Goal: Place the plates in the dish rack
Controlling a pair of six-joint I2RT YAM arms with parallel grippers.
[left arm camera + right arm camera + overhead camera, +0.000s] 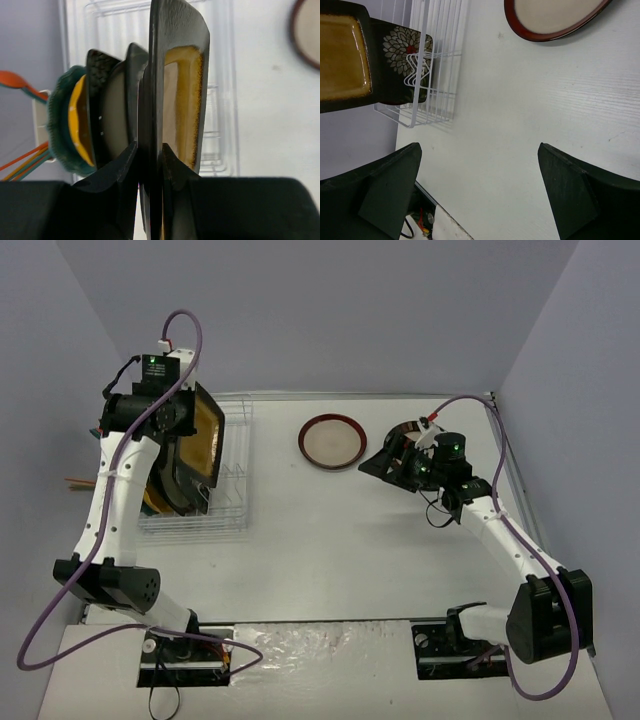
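My left gripper (149, 155) is shut on the black square plate with the yellow centre (180, 100) and holds it on edge over the white wire dish rack (235, 515), to the right of the plates standing there. In the rack stand the teal scalloped plate (56, 135), the orange-yellow plate (77, 125) and two black plates (102, 70); one shows its white flower (402, 50). The red-rimmed plate (331, 441) lies flat on the table. My right gripper (385, 462) is open and empty just right of that plate, above the table (480, 165).
The rack's small white utensil cup (38, 125) on its left side holds orange and teal sticks. The rack's right-hand slots (220, 100) are bare. Grey walls enclose the table on the left, back and right.
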